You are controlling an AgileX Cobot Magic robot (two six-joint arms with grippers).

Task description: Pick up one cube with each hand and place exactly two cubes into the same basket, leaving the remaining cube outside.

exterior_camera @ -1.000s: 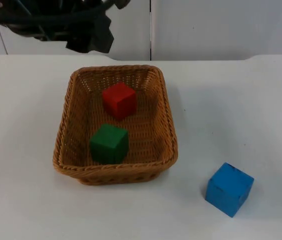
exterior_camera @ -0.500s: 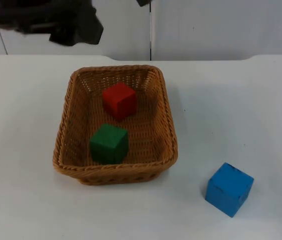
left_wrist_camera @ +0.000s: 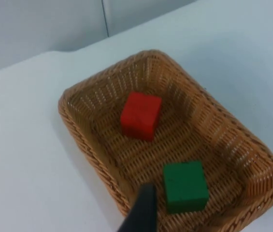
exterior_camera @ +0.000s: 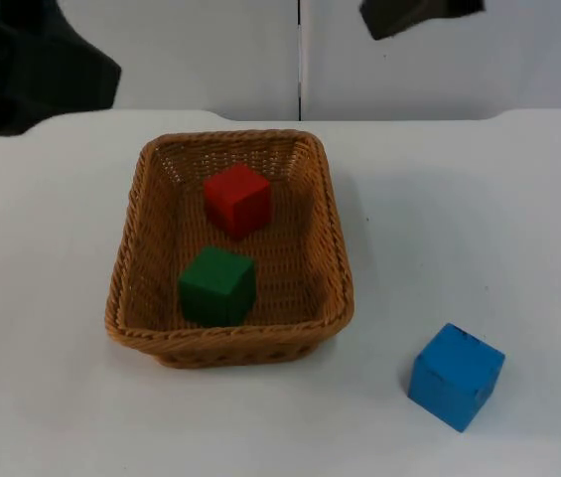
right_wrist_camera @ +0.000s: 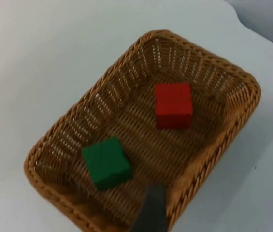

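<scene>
The left gripper is high at the far left, and the right gripper is high at the far right; whether their fingers are open, I cannot tell. Between them, nearer, the basket holds the red cube and the green cube. The blue cube lies outside on the table, near right.

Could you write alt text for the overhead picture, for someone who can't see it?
A woven basket on a white table holds a red cube and a green cube, set apart; a blue cube sits outside on the table. Two black robot arms hang over the far corners.
</scene>
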